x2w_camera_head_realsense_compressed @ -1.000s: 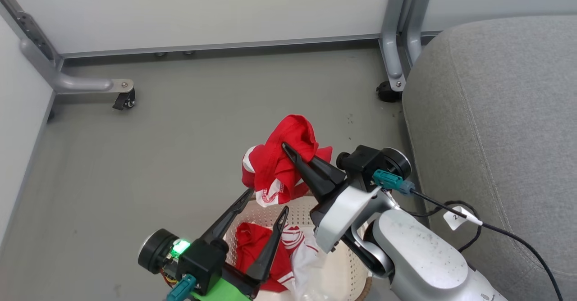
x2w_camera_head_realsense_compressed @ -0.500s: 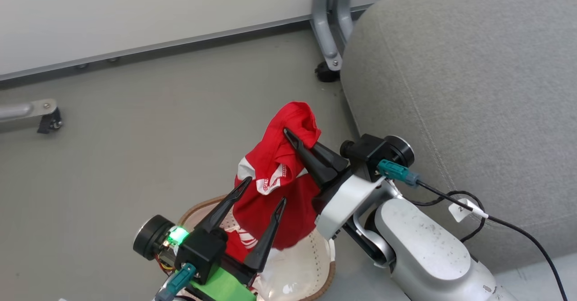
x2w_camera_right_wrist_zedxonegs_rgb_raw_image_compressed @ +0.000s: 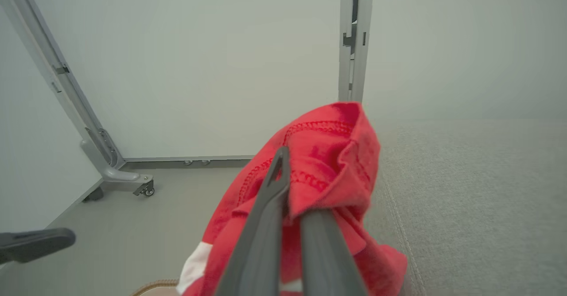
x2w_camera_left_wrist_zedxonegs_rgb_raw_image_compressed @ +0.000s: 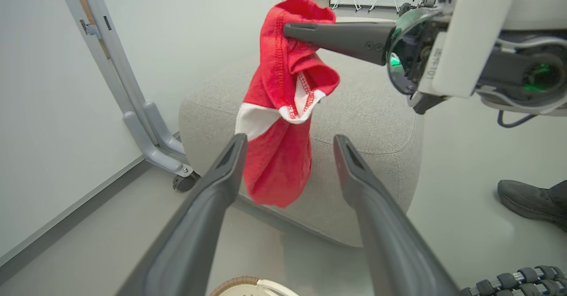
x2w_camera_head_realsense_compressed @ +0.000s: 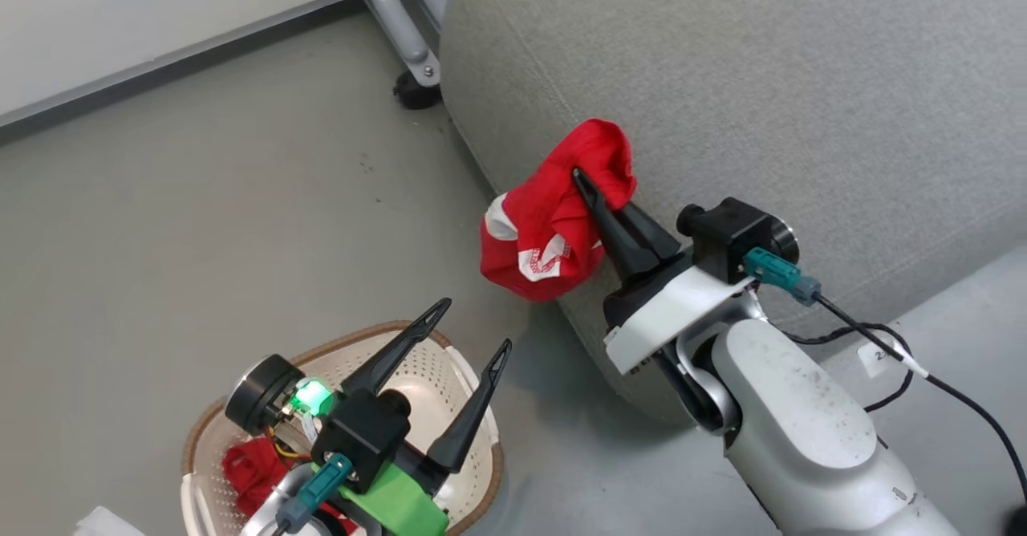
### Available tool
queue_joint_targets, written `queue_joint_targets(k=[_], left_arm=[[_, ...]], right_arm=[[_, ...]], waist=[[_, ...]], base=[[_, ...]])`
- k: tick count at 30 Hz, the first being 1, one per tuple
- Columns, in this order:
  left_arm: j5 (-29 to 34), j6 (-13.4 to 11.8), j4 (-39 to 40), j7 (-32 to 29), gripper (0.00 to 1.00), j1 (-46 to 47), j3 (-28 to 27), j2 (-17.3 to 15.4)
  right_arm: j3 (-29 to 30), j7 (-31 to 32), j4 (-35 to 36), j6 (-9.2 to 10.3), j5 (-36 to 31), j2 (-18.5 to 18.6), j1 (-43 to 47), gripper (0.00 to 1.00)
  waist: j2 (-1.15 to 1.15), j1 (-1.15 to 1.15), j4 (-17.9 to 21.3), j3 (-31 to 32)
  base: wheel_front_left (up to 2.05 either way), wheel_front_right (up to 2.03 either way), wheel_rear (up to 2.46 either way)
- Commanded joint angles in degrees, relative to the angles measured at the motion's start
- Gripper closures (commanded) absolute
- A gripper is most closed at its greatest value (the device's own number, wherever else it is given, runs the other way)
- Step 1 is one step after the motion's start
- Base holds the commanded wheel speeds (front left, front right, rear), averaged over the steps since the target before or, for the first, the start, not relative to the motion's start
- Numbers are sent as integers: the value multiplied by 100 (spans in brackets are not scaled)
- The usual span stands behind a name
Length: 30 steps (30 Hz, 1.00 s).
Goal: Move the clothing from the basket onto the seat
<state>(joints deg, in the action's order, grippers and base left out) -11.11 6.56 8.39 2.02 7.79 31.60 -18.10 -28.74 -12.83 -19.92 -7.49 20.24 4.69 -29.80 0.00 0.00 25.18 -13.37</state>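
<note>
Grey floor [x2w_camera_head_realsense_compressed: 200,199] carries the basket [x2w_camera_head_realsense_compressed: 425,375], with one red garment [x2w_camera_head_realsense_compressed: 249,468] inside it beneath the left gripper [x2w_camera_head_realsense_compressed: 473,325], whose fingers are spread. The right gripper [x2w_camera_head_realsense_compressed: 579,176] is clenched on the other garment [x2w_camera_head_realsense_compressed: 537,239], which hangs at the seat's [x2w_camera_head_realsense_compressed: 722,79] near edge. The seat top lies ahead and to the right.

Red garment [x2w_camera_head_realsense_compressed: 545,231], white-panelled and bunched, hanging clear of the floor, pinched in the closed right end effector [x2w_camera_head_realsense_compressed: 579,176] beside the rounded edge of the grey seat [x2w_camera_head_realsense_compressed: 722,79]. Second red garment [x2w_camera_head_realsense_compressed: 249,468] crumpled inside the white, brown-rimmed basket [x2w_camera_head_realsense_compressed: 433,383] on the floor.
</note>
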Motion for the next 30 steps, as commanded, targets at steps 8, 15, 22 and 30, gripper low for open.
queue_joint_targets(k=[8, 15, 22, 30], left_arm=[[53, 32, 181, -133, 0, 291, 74, -201], [97, 58, 418, -234, 0, 669, 222, -331], [134, 85, 585, -236, 0, 1253, 463, -514], [175, 95, 660, -158, 0, 1789, 569, -628]], right_arm=[[760, -159, 54, 0, -118, 115, -275, 100], [1746, -211, -51, 0, -121, 506, -1110, 100], [2511, -224, -345, 1, -158, 1189, -2231, 100], [2916, -225, -1334, 0, -21, 1681, -2944, 100]], waist=[[0, 0, 569, -739], [0, 0, 420, -1219], [0, 0, 21, -1817], [0, 0, -413, -2526]], base=[[0, 0, 0], [0, 0, 0], [0, 0, 0], [0, 0, 0]])
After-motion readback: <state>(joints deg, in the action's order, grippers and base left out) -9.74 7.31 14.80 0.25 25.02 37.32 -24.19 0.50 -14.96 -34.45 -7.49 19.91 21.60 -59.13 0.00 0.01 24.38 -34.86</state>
